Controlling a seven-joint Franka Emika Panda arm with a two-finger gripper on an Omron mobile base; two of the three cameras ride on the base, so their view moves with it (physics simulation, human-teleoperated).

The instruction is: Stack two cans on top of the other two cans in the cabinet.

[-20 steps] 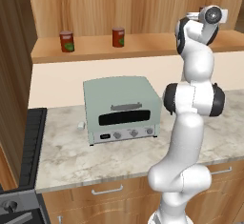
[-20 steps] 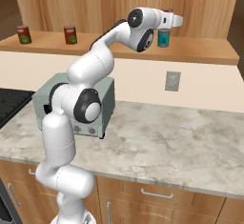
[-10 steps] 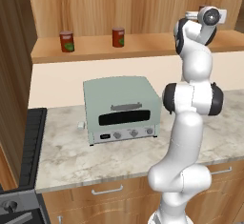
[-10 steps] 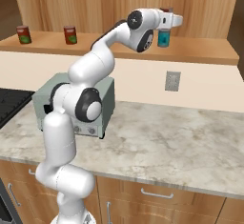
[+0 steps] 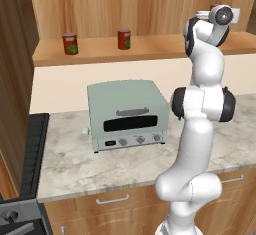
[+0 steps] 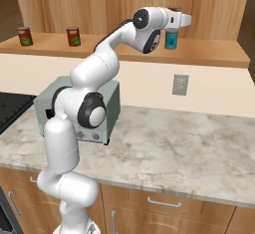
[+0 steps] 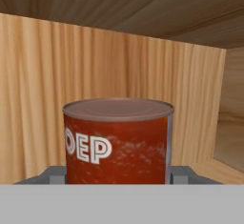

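— Four cans to account for. Start with the big things: what holds them?
— The cabinet (image 5: 150,46), a light wood shelf with a plank back, above the marble counter (image 6: 199,138). On that counter sits a pale green toaster oven (image 5: 127,114).
— And the arm?
— The white arm (image 6: 94,78) reaches up to the right part of the shelf, its gripper (image 7: 119,173) level with the shelf opening.
— Which cans stand where?
— Two red cans with green patches stand apart toward the left end, the left red can (image 5: 70,43) and the second red can (image 5: 124,38). The teal can (image 6: 172,40) stands on the shelf at the right, just under the hand.
— The fourth?
— In the hand view, a red can (image 7: 118,139) with white lettering sits upright between the grey fingers (image 7: 180,174), one at each side. Whether they press on it, I cannot tell.
— Is it resting on the teal one?
— It is above it; contact I cannot tell.
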